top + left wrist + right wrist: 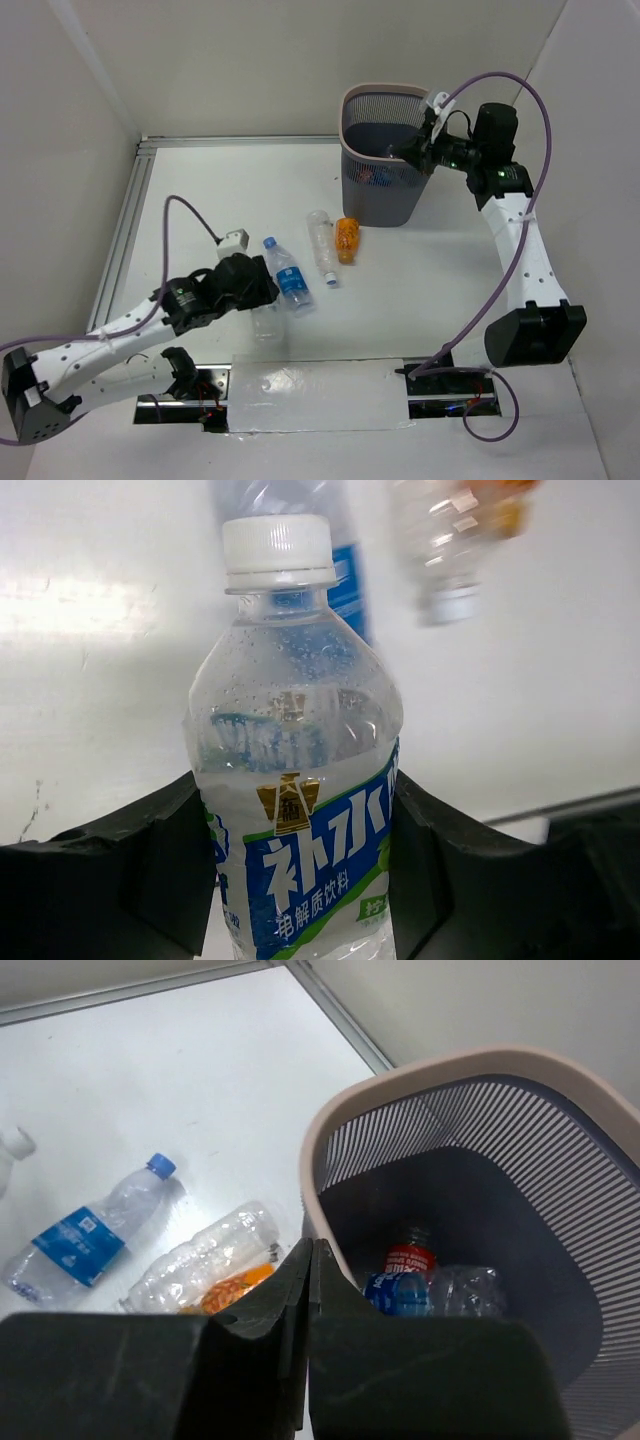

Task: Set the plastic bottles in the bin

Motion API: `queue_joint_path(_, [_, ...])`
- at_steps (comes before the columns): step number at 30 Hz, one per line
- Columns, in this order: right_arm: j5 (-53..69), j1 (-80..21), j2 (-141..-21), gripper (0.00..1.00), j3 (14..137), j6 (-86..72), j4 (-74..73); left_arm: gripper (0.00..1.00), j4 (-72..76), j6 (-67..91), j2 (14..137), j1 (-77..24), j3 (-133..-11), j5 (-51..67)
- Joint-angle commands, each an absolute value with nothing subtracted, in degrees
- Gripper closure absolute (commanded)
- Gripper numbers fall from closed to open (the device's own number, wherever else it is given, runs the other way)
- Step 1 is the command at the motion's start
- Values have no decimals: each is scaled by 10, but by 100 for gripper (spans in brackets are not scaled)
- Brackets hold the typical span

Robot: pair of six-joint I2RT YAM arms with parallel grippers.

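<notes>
My left gripper (pixel 262 292) is shut on a clear bottle with a white cap and blue label (pixel 295 780), its black fingers (pixel 140 870) pressed on both sides. On the table lie a blue-label bottle (pixel 289 274), a plain clear bottle (pixel 322 245) and a short orange bottle (pixel 347 239). The dark mesh bin (pixel 352 100) stands at the back right. My right gripper (pixel 310 1252) is shut and empty above the bin's rim (pixel 330 1130). Inside the bin lie a red-label bottle (pixel 408 1256), a blue-label bottle (pixel 392 1295) and a clear one (pixel 465 1290).
A white wall runs along the left and back of the table, with a metal rail (pixel 125 220) at the left edge. A small white box (pixel 233 240) on a purple cable sits near the left arm. A taped strip (pixel 315 395) crosses the near edge.
</notes>
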State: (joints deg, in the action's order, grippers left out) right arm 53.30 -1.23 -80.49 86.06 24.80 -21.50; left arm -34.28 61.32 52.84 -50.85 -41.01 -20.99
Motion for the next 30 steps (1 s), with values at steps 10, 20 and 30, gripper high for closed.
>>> queue_joint_path(10, [570,13,-711,78,736,374,-279,87,-100,337,593,-478,-720,-220])
queue_joint_path(20, [518,8,-641,42,649,528,-425,87,37,311,909,-393,-1052,-49])
queue_joint_path(30, [489,-8,-610,19,536,528,-432,80,162,392,1143,-370,-1243,-106])
